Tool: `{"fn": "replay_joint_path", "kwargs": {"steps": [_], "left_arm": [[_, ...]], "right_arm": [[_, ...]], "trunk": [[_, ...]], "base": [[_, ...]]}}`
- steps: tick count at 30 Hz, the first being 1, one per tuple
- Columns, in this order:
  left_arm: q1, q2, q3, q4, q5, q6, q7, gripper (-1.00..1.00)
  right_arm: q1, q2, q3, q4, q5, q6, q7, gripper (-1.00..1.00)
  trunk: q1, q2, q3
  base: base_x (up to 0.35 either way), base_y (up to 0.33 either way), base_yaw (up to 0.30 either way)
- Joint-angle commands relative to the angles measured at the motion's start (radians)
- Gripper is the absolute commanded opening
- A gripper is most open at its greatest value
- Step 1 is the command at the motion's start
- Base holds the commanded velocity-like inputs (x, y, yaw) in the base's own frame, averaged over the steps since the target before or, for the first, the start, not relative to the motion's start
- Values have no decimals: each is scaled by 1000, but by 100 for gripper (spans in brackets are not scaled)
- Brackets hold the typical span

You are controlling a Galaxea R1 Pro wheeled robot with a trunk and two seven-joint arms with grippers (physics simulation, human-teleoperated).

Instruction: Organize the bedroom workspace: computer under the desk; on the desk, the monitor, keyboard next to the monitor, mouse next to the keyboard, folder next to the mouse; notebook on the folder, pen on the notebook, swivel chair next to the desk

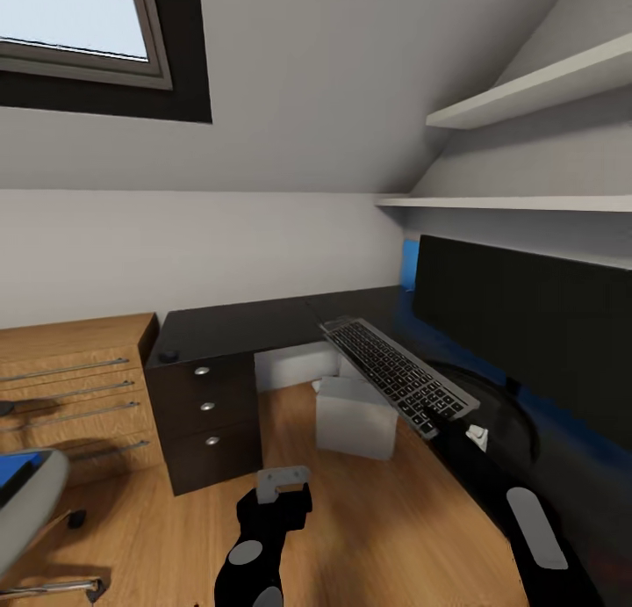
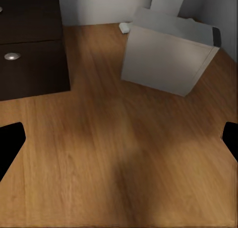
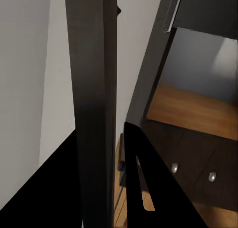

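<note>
Holding the keyboard [image 1: 399, 377] by its near end, our right claw [image 1: 436, 418] keeps its long axis slanting away over the desk [image 1: 263, 321]; left claw [image 1: 283, 484] spread, empty.

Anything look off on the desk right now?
Yes: the keyboard sits tilted, one end lifted and overhanging the desk edge above the computer, not flat beside the monitor. A right tool finger is at its near end.

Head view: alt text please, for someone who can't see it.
A slim black keyboard lies tilted, overhanging the edge of a long black L-shaped desk, before a wide black monitor. A light grey computer tower stands on the wood floor under the desk, beside a dark three-drawer pedestal.
</note>
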Motion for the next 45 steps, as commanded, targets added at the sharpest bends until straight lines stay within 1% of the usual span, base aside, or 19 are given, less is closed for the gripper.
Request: {"fn": "replay_joint_path", "kwargs": {"steps": [1, 4, 6, 9, 14, 16, 18, 19, 20, 23, 24, 25, 26, 27, 31, 40, 43, 44, 45], "left_arm": [[-1, 0, -1, -1, 6, 4, 8, 100], [-1, 0, -1, -1, 6, 4, 8, 100], [-1, 1, -1, -1, 6, 4, 8, 100], [-1, 1, -1, -1, 6, 4, 8, 100], [-1, 1, -1, -1, 6, 4, 8, 100], [-1, 1, -1, -1, 6, 4, 8, 100], [-1, 1, -1, -1, 6, 4, 8, 100], [-1, 1, -1, -1, 6, 4, 8, 100], [-1, 1, -1, -1, 6, 4, 8, 100], [-1, 1, -1, -1, 6, 4, 8, 100], [-1, 1, -1, -1, 6, 4, 8, 100], [-1, 1, -1, -1, 6, 4, 8, 100], [-1, 1, -1, -1, 6, 4, 8, 100], [-1, 1, -1, -1, 5, 4, 8, 100], [-1, 0, -3, -1, 5, 4, 8, 100], [-1, 0, -3, -1, 5, 4, 8, 100], [-1, 0, -3, -1, 5, 4, 8, 100], [-1, -1, -7, -1, 10, 4, 10, 100], [-1, -5, -2, 0, 10, 4, 10, 100]], "right_arm": [[-1, -2, -2, 0, -9, 8, 2, -100], [13, -17, -1, 1, 7, 9, 1, -100], [23, -24, -1, 0, 47, 7, 2, -100], [26, -25, -1, 0, 70, 6, 0, -100], [27, -23, -4, -5, 72, 6, -8, -100], [27, -19, -17, -6, 67, 5, -44, -100], [27, -17, -36, -7, 50, 4, -121, -100], [27, -16, -40, -7, 38, 3, -145, -100], [27, -13, -45, -9, 7, 2, -183, -100], [27, -4, -45, -10, 2, 3, -185, -100], [27, 11, -46, -10, -17, 3, -185, -100], [27, 14, -46, -10, -32, 2, -185, -100], [27, 19, -46, -9, -73, 3, -186, -100], [27, 20, -47, -10, -85, 5, -186, -100], [27, 20, -49, -4, -108, 5, -187, -100], [27, 20, -50, 1, -116, 3, -188, -100], [27, 20, -48, 26, -116, 3, -188, -100], [27, 26, -53, 21, -108, 5, -194, -100], [27, 32, -59, 15, -108, 1, -198, -100]], "trunk": [[-1, -1, -1], [-1, -1, -1], [-1, -1, -1], [-1, -1, -1], [-1, -1, -1], [-1, -1, -1], [-1, -1, -1], [-1, -1, -1], [-1, -1, -1], [-1, -1, -1], [-1, -1, -1], [-1, -1, -1], [-1, -1, -1], [-1, -1, -1], [-1, -1, -1], [-1, -1, -1], [-1, -1, -1], [-1, -1, -1], [-1, -1, -1]], "base": [[-233, -261, 0], [-228, -265, 0], [-225, -267, 0], [-225, -268, 0], [-216, -240, 0], [-96, -141, 0], [-36, -58, 0], [-18, -29, 0], [-2, -4, 0], [-1, -2, 0], [0, 0, 0], [0, 0, 0], [0, 0, 0], [0, 0, 0], [0, -45, 0], [0, -140, 0], [0, -74, 0], [0, 0, 0], [0, 0, 0]]}}
